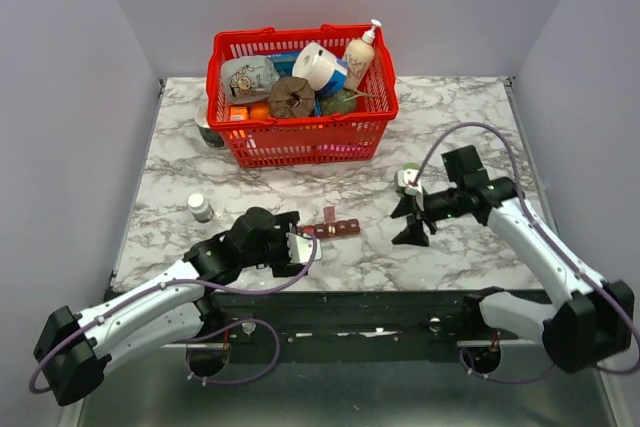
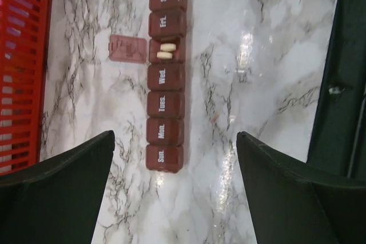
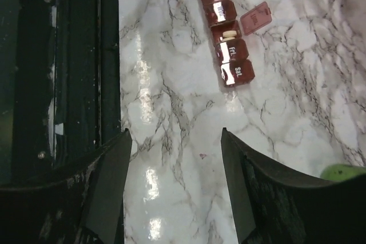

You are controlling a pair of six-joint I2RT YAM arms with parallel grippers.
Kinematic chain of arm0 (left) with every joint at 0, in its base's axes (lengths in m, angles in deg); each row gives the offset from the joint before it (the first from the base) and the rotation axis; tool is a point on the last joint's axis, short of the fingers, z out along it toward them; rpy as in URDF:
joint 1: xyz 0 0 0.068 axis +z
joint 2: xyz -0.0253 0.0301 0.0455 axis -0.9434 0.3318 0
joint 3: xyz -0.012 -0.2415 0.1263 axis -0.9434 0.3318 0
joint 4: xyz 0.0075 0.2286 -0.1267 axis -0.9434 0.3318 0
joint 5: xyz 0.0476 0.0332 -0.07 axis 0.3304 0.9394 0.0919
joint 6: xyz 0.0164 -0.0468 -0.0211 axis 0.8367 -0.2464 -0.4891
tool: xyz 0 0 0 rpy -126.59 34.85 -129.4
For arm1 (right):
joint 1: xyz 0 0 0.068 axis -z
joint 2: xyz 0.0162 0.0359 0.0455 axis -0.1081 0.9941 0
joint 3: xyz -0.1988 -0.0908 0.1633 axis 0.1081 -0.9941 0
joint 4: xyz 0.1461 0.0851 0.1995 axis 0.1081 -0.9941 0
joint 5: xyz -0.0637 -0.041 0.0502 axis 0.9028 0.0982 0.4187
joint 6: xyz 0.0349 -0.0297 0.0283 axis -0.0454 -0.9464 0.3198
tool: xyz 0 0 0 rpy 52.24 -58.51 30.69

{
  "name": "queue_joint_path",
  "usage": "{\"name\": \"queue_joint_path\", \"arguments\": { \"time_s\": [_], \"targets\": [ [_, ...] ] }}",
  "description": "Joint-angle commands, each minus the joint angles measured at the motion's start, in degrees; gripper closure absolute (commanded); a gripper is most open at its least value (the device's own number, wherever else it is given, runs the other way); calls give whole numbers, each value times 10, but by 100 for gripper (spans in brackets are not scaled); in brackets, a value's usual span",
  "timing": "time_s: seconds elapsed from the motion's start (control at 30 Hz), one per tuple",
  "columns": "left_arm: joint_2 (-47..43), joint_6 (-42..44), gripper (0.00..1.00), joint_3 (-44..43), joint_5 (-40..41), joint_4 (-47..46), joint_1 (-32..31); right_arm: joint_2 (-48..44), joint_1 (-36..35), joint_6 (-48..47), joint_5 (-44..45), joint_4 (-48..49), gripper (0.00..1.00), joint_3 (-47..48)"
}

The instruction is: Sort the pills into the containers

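The dark red pill organizer (image 1: 333, 228) lies on the marble table between my two grippers. In the left wrist view the pill organizer (image 2: 166, 78) runs from Sun. to Sat. One middle compartment has its lid (image 2: 128, 48) flipped open, with two pale pills (image 2: 166, 51) inside; the other lids are shut. My left gripper (image 1: 298, 235) is open and empty, just short of the Sun. end (image 2: 174, 138). My right gripper (image 1: 408, 222) is open and empty over bare table (image 3: 175, 132). In the right wrist view the organizer (image 3: 224, 32) lies ahead of the right gripper.
A red mesh basket (image 1: 300, 142) full of goods stands at the back. A small white bottle (image 1: 201, 207) stands at the left. A small green-topped bottle (image 1: 409, 175) is beside my right gripper, and its edge shows in the right wrist view (image 3: 343, 172). The table's front edge is close.
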Motion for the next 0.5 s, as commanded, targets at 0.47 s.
{"name": "queue_joint_path", "arguments": {
  "time_s": [0.47],
  "targets": [
    [215, 110, 10, -17, -34, -133, 77, 184, -112, 159, 83, 270, 27, 42]
  ]
}}
